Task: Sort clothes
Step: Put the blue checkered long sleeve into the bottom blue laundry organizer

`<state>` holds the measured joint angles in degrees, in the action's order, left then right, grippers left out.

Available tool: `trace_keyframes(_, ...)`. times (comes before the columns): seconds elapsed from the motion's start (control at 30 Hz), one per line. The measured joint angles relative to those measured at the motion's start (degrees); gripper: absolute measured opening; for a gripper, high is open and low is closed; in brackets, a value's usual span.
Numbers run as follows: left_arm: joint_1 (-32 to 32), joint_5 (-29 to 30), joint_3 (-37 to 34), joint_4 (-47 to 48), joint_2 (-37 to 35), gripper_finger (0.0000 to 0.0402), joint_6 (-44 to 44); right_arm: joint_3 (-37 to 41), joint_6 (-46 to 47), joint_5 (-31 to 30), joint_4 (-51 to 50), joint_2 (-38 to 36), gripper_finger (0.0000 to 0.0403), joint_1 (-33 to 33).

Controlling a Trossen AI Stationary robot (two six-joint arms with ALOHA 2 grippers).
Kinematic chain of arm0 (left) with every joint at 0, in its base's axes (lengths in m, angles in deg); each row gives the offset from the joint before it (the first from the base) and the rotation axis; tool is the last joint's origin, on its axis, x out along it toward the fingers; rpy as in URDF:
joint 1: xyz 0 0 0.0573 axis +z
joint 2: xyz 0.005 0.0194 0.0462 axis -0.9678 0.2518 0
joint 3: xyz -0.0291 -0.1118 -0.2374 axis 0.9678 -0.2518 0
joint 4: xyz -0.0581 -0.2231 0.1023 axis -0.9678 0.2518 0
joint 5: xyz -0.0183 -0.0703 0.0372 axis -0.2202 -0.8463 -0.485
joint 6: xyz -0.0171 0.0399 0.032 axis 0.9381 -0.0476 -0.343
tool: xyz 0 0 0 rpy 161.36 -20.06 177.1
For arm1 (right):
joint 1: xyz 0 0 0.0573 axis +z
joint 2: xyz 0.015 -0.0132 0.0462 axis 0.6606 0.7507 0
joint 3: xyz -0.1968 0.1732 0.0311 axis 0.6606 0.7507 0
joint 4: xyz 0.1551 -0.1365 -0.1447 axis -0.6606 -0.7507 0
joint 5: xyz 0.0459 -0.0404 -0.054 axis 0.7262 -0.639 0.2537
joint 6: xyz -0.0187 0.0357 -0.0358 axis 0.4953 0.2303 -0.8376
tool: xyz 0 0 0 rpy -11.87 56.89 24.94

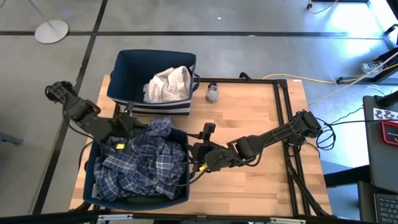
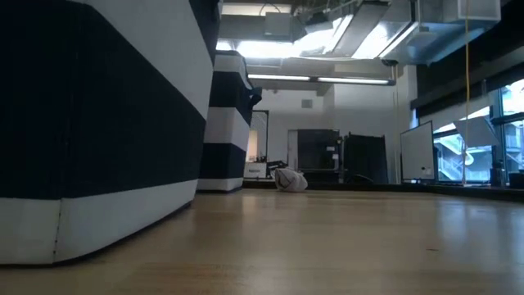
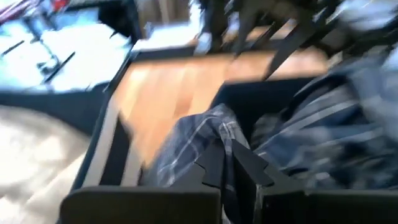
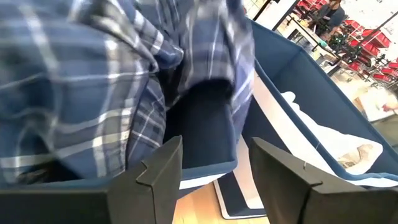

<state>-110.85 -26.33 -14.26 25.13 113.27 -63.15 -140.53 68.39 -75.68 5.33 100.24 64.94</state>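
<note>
A blue plaid garment (image 1: pixel 140 163) fills the near navy bin (image 1: pixel 90 180). White clothes (image 1: pixel 168 84) lie in the far navy bin (image 1: pixel 121 68). A small grey sock (image 1: pixel 212 93) lies on the table right of the far bin and also shows in the low view (image 2: pixel 288 179). My left gripper (image 1: pixel 137 126) is over the near bin's far edge, shut on the plaid cloth (image 3: pixel 186 140). My right gripper (image 1: pixel 198 155) is open at the near bin's right wall, and its fingers (image 4: pixel 158 168) stand either side of the bin's corner (image 4: pixel 205 134) without plainly touching it. My left gripper pinches a bunched fold of the plaid garment (image 3: pixel 225 134) between its two fingers, at the far end of the pile. The fingers come slanting from the table's left. The rest of the cloth lies slack in the near bin.
The two bins stand close together on the table's left half; in the low view their striped walls (image 2: pixel 98 123) fill the left. Bare wooden table (image 1: pixel 249 112) lies to the right. A black frame rail (image 1: pixel 281 112) runs along the table's right side.
</note>
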Motion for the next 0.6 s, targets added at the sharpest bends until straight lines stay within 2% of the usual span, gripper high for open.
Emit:
trace_keyframes(0.17,-6.24,-0.62,1.27,-9.30,-0.04,0.0002,-7.44,0.00,0.00,0.00,-0.01,0.00,0.0186,0.00)
trace_keyframes(0.33,-12.32,-7.91,0.68,-12.15,0.84,0.0003,-9.09,0.00,0.00,-0.02,-0.02,0.00,0.0186,0.00)
trace_keyframes(0.47,-16.66,-11.37,-1.69,-8.10,2.14,0.0003,-1.62,0.00,-0.02,-0.04,-0.01,0.00,0.0186,0.00)
trace_keyframes(0.6,-18.15,-11.44,-6.77,-1.52,4.18,0.0002,10.02,0.00,-0.01,-0.04,-0.02,0.00,0.0186,0.00)
